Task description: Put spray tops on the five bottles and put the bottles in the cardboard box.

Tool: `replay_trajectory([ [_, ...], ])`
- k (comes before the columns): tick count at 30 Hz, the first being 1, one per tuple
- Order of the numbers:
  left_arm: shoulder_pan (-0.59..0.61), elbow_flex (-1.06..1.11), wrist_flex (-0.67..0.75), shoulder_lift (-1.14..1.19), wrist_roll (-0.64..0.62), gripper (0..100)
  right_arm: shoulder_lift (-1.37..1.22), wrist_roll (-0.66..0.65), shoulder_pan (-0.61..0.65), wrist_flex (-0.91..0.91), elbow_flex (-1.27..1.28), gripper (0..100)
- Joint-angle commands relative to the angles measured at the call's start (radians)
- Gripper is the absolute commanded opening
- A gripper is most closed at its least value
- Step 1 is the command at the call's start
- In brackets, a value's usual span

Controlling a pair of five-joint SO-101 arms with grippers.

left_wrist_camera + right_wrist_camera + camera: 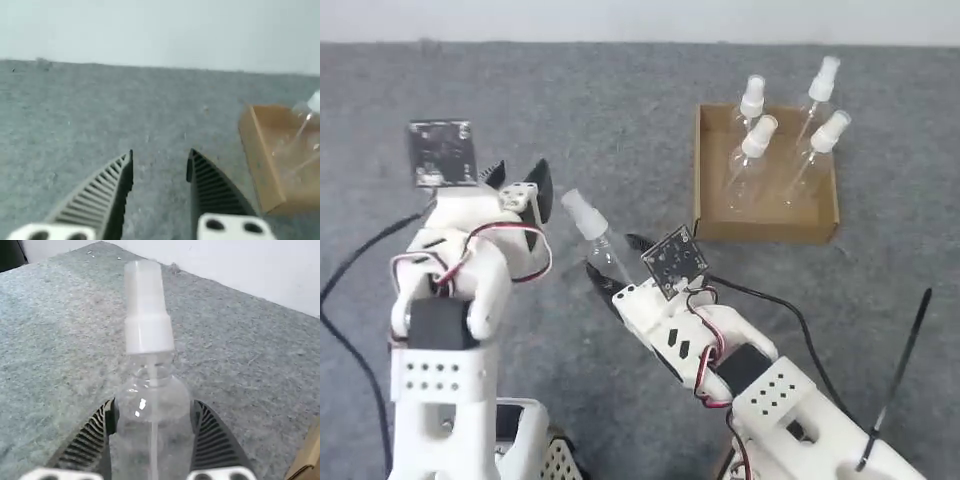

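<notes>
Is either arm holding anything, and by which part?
The right tool grips a clear plastic bottle with white spray top by its body, below the neck; left tool holds nothing.

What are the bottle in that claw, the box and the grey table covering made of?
Bottle: likely clear plastic; see-through, with glossy highlights. Spray top: white plastic, slightly translucent. Cardboard box: plain brown cardboard, matte. Table covering: probably grey felt or carpet, judging by its fuzzy fibres.

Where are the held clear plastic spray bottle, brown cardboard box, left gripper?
Clear plastic spray bottle (pixel 150 402), right wrist view, shoulder.
Brown cardboard box (pixel 767 228), high view, near wall.
Left gripper (pixel 161 152), left wrist view, between fingertips.
</notes>
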State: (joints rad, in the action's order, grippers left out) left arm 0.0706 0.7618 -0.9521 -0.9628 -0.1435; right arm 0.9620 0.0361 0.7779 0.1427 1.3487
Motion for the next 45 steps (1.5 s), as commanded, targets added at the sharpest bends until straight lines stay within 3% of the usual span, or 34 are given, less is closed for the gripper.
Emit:
replay_trajectory([
  [1, 0.012, -0.059, 0.029, 0.046, -0.011, 16, 0.035, 0.014, -0.010, -0.022, -0.012, 0.6],
  [10, -0.196, 0.091, 0.028, 0.064, 0.026, 16, 0.035, 0.014, -0.010, -0.022, -0.012, 0.6],
  [14, -0.232, 0.073, -0.028, 0.063, 0.026, 16, 0.033, 0.014, -0.010, -0.022, -0.012, 0.6],
  [19, -0.216, 0.064, -0.075, 0.003, 0.034, 16, 0.033, 0.014, -0.010, -0.019, -0.012, 0.6],
  [27, -0.044, -0.059, -0.161, -0.203, 0.032, 17, 0.033, 0.014, -0.010, -0.013, -0.012, 0.6],
  [33, -0.041, -0.070, -0.187, -0.267, 0.032, 17, 0.033, 0.012, -0.010, -0.013, -0.012, 0.6],
  [38, -0.032, 0.024, -0.089, -0.235, 0.064, 17, 0.033, 0.012, -0.010, -0.013, -0.012, 0.6],
  [45, -0.040, -0.025, 0.009, 0.080, 0.069, 17, 0.033, 0.012, -0.010, -0.013, -0.012, 0.6],
])
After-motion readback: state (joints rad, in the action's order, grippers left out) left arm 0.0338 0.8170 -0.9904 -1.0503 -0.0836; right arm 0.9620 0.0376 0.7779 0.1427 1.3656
